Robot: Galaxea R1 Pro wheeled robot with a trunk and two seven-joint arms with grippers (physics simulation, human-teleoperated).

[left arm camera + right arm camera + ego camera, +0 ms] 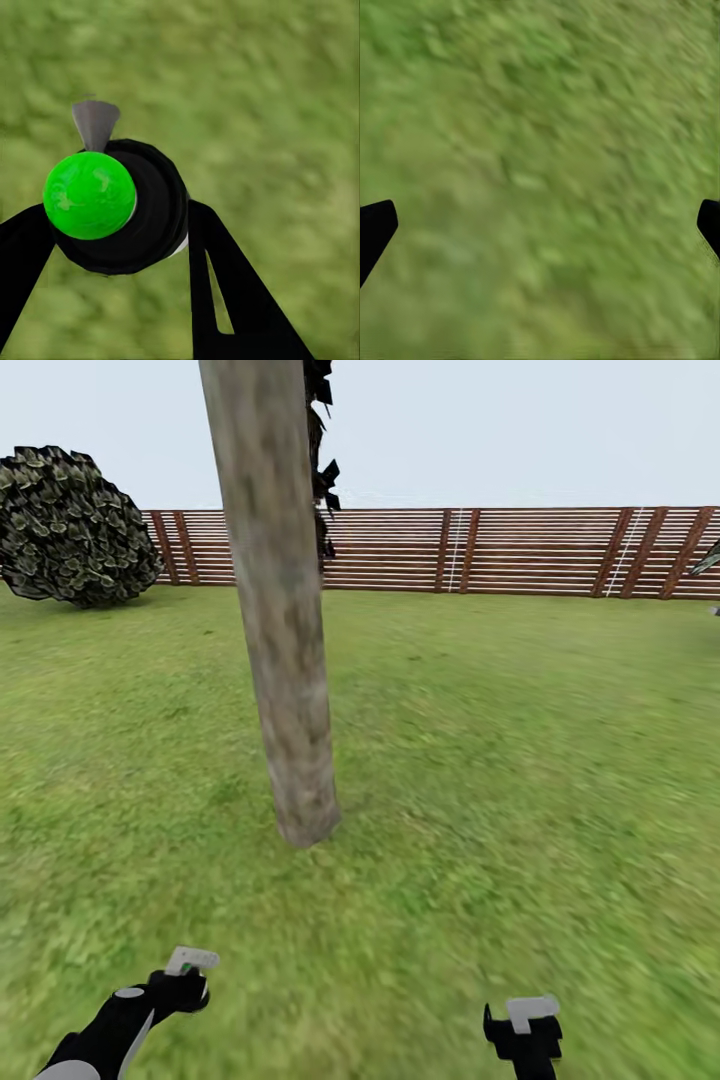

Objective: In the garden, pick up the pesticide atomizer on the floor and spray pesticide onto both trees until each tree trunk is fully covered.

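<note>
One tree trunk [287, 660], thick with mottled grey-brown bark, rises from the lawn just ahead and left of centre, leaning slightly. Dark foliage [322, 470] peeks out behind it high up. My left gripper [185, 980] hangs low at the lower left, short of the trunk. In the left wrist view its black fingers [225, 285] are shut on the pesticide atomizer [127, 217], a round black body with a bright green cap and a grey nozzle. My right gripper [525, 1025] is at the lower right, open and empty over grass, its fingertips [375, 229] far apart.
A round dark bush [70, 525] stands at the far left. A brown slatted fence [480, 550] runs across the back of the lawn. A palm leaf [708, 558] pokes in at the right edge. Open grass lies around the trunk.
</note>
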